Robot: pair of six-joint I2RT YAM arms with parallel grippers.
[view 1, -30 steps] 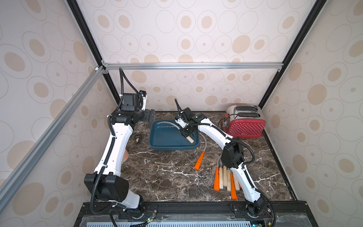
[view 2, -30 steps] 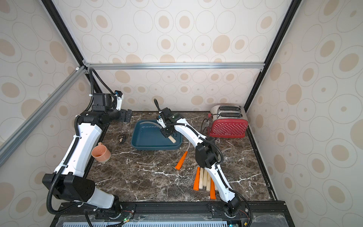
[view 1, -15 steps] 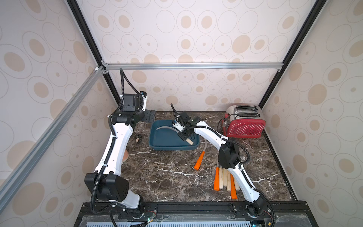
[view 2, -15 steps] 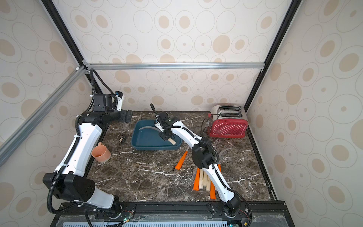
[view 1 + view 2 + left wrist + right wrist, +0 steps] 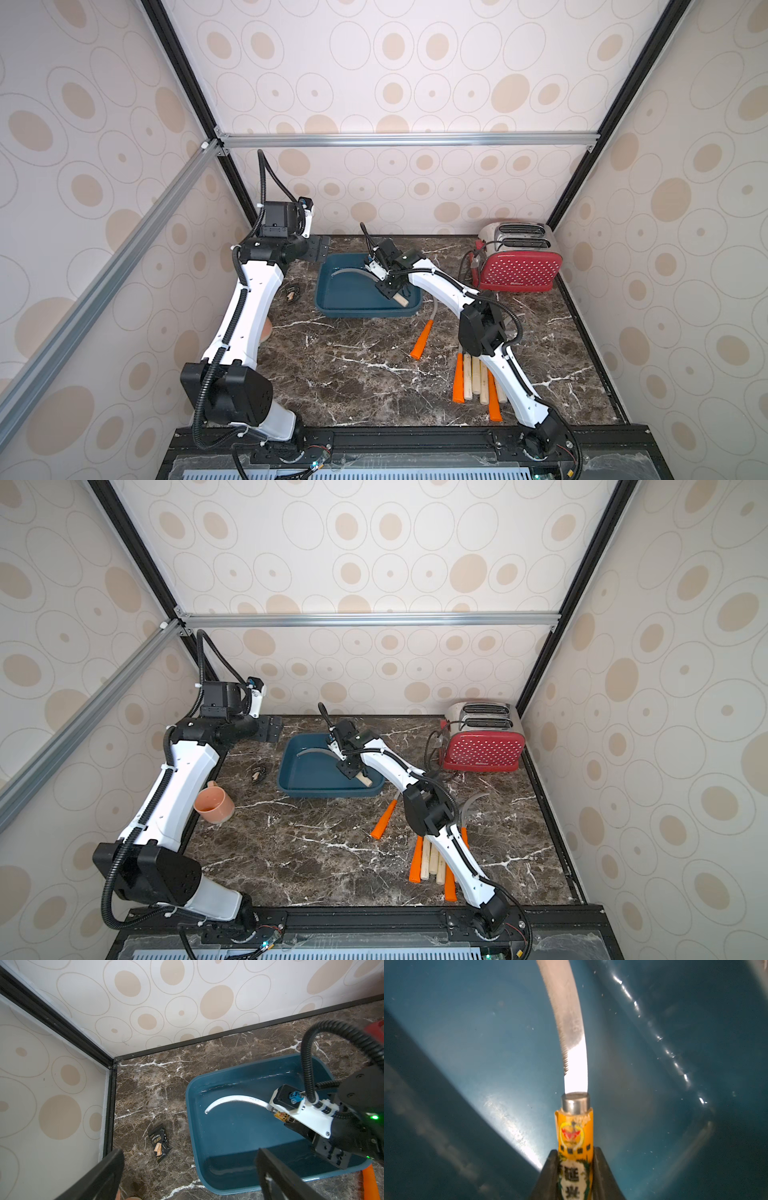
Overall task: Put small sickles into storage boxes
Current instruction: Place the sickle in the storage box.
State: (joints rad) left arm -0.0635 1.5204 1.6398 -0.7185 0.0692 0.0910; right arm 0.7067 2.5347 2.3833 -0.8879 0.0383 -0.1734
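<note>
The storage box is a shallow teal tray at the back middle of the table. My right gripper reaches into it, shut on the labelled pale wood handle of a small sickle. Its grey curved blade sits low over the tray floor. One orange-handled sickle lies just outside the tray's front right corner. Several more sickles lie side by side near the right arm. My left gripper hangs open and empty above the tray's back left corner.
A red dotted toaster with its cord stands at the back right. A peach cup sits beside the left arm, and a dark snack packet lies left of the tray. Patterned walls close in on three sides.
My right gripper has carried the sickle a little to the left and lower into the tray. The left arm has sunk slightly.
</note>
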